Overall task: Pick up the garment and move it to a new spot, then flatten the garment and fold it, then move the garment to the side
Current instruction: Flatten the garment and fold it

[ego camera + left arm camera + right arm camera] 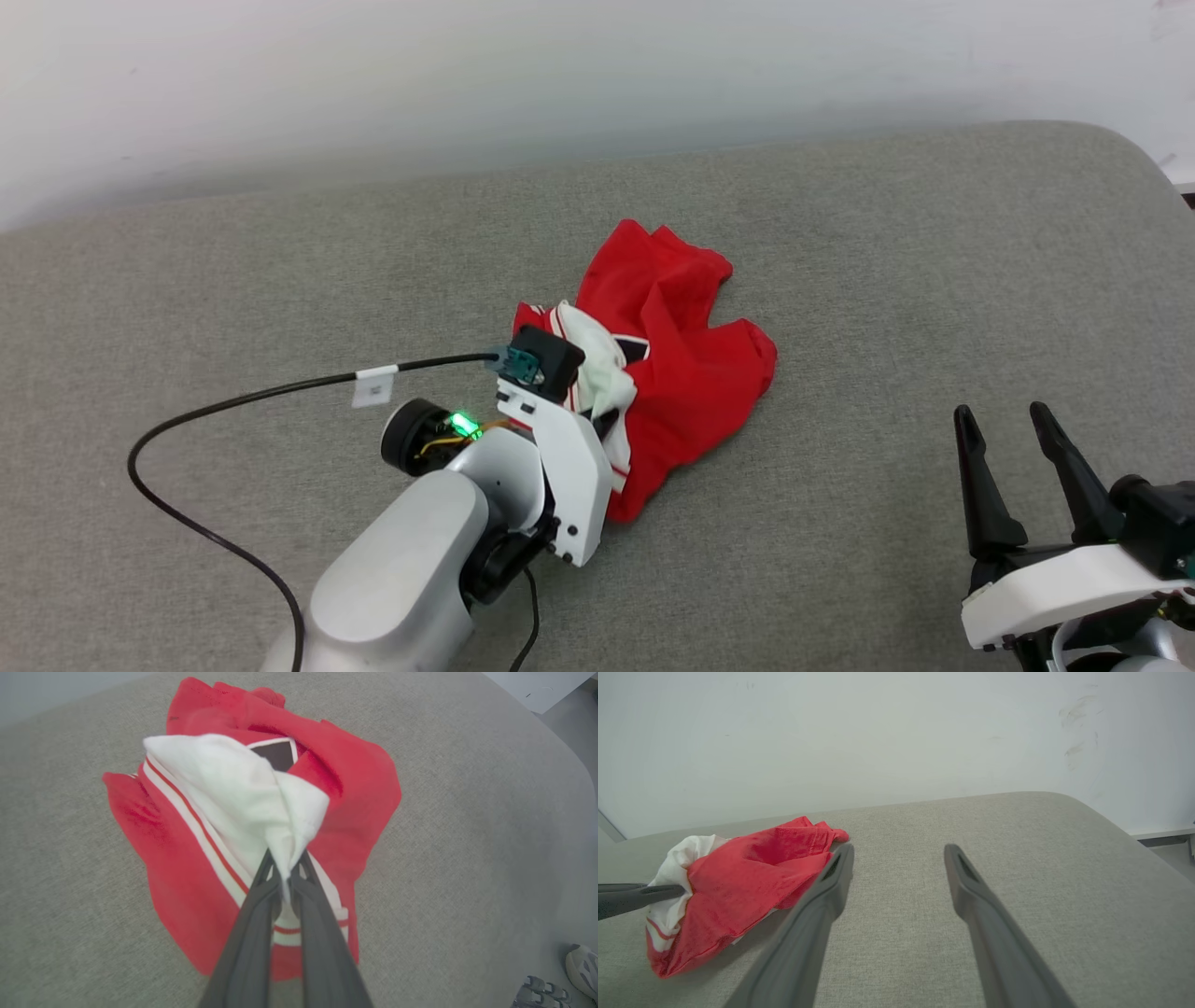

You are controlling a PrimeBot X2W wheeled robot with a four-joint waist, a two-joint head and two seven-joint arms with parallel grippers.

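The garment is a crumpled red jersey with a white sleeve and red-white striped trim, heaped mid-surface on the grey cushion. In the left wrist view my left gripper is shut on a pinch of the garment's white sleeve cloth, which bunches up between the two dark fingers. In the head view the left wrist covers those fingers at the heap's left side. My right gripper stands open at the lower right, well apart from the garment, nothing between its fingers.
The grey cushioned surface stretches wide, with a white wall behind and a rounded corner at the far right. A black cable loops over the cushion left of my left arm. Shoes stand on the floor beyond the cushion's edge.
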